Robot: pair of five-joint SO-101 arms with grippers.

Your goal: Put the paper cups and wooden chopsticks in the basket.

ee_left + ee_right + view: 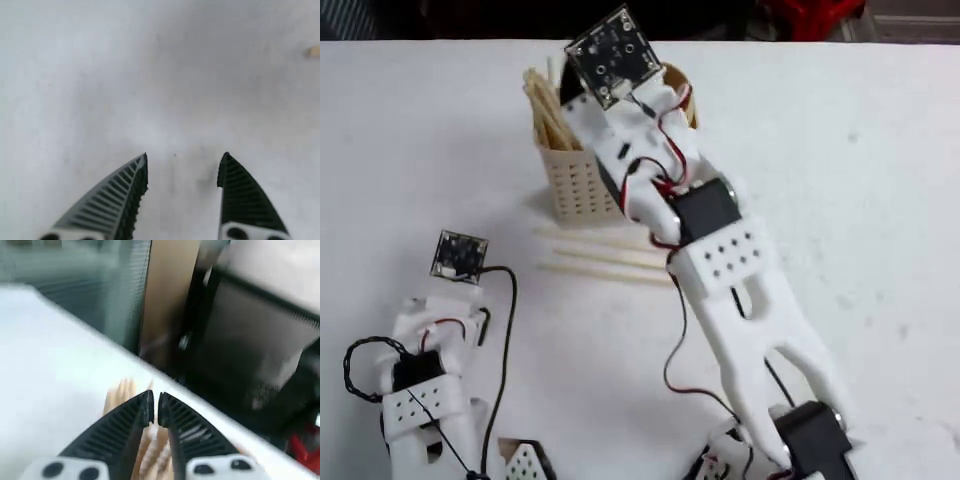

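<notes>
— Over the basket (578,185), how is the right claw (156,397)?

— Clenched almost tip to tip. Pale chopsticks (119,393) show just behind and under its jaws; I cannot tell if any is pinched.

— Where do the chopsticks stand?

— A bundle (544,108) stands upright in the basket's far-left corner. Loose ones (595,256) lie flat on the table (840,150), just beside the basket on its near side.

— Any cup?

— A brown cup (687,96) rim curves out past the right arm at the basket's right edge; inside or beside, I cannot tell.

— And the left claw (185,159)?

— Released, jaws spread above bare table, well apart from the basket, near-left of it.
</notes>
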